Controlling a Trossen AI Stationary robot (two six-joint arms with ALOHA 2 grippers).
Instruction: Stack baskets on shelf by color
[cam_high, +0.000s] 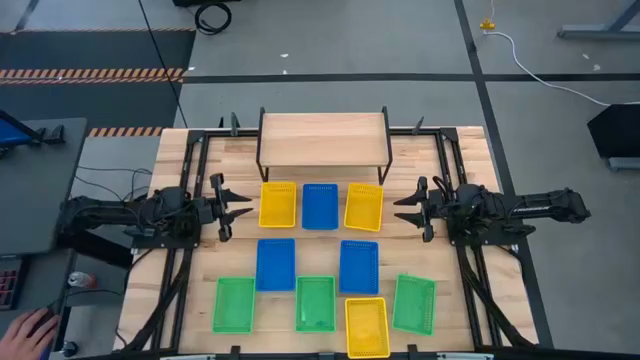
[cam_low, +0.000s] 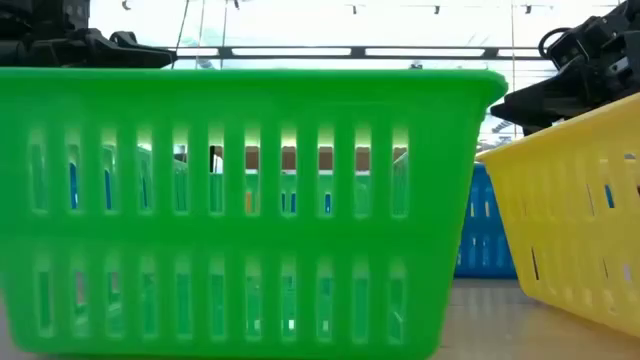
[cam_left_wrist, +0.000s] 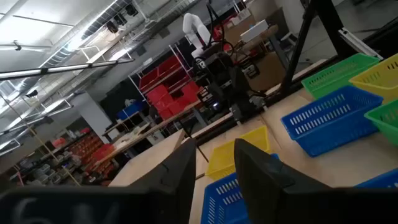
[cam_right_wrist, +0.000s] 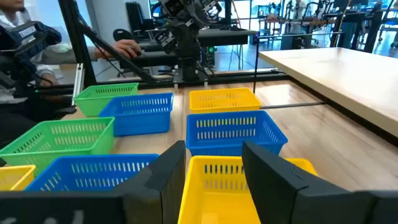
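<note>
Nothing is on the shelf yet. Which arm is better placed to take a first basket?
Either; roughly symmetric. The left gripper faces the left yellow basket, the right gripper faces the right yellow basket; both open, both beside the shelf.

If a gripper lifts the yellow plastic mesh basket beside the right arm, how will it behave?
The yellow plastic mesh basket is probably light: it looks empty, with thin slotted walls. Pinched on one wall, it may flex or tilt. Its flat base should slide rather than roll.

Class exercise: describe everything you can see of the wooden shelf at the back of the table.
The shelf is a low rack with a pale wood plank top on thin black metal legs. It stands upright at the table's far edge, centred between both arms. Its top is bare; no basket rests on it. The nearest row of baskets lies just in front, apparently not touching.
</note>
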